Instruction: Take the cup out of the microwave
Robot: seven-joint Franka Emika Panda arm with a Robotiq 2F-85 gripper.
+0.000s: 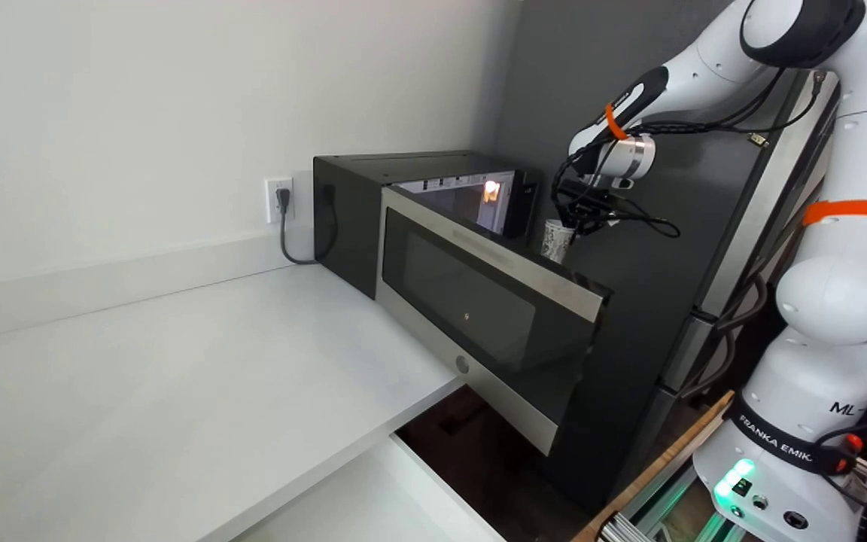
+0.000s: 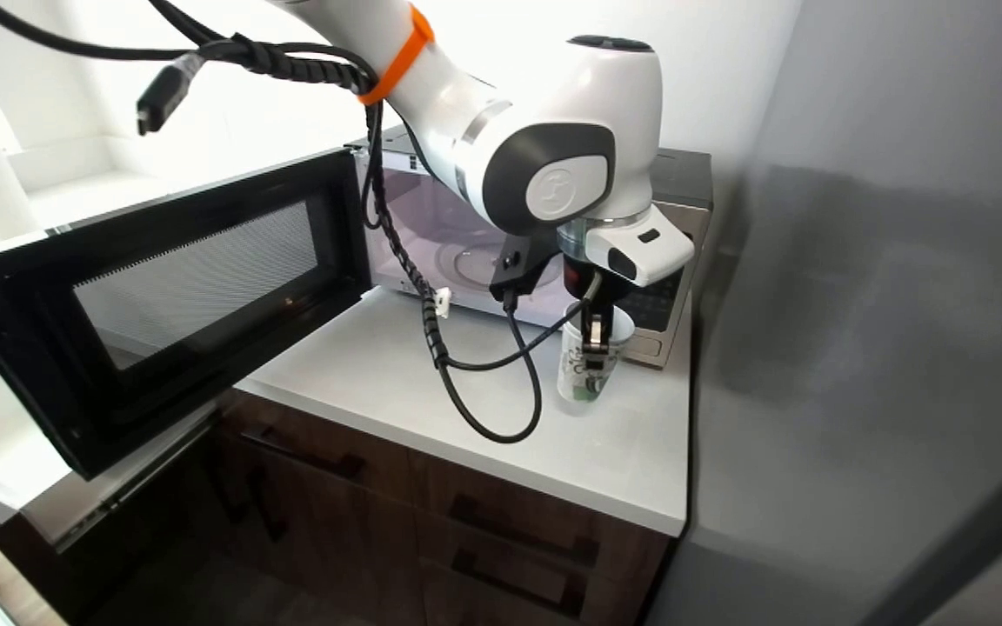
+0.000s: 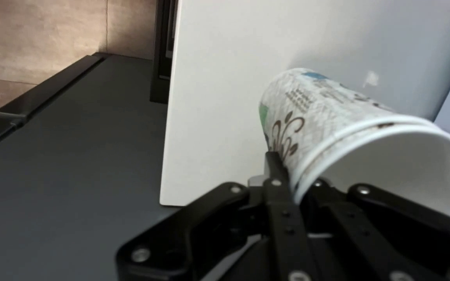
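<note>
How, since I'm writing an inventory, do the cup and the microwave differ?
The cup is small and round; the microwave is large and boxy. The cup is whitish with printed patterns; the microwave is mostly black with silvery trim. The cup is pinched in the gripper; the microwave stands on the white counter with its door open. Both are open: the cup at its mouth, the microwave at its front.

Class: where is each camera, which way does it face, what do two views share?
Exterior view: across the counter, facing the microwave and, from outside, its open door; arm and base show.
Exterior view: high in front, looking into the microwave and at the door's inside; forearm and gripper show.
Wrist view: at the wrist, facing the cup and counter; gripper fingers show.
Both exterior views share microwave, door, gripper and cup.
</note>
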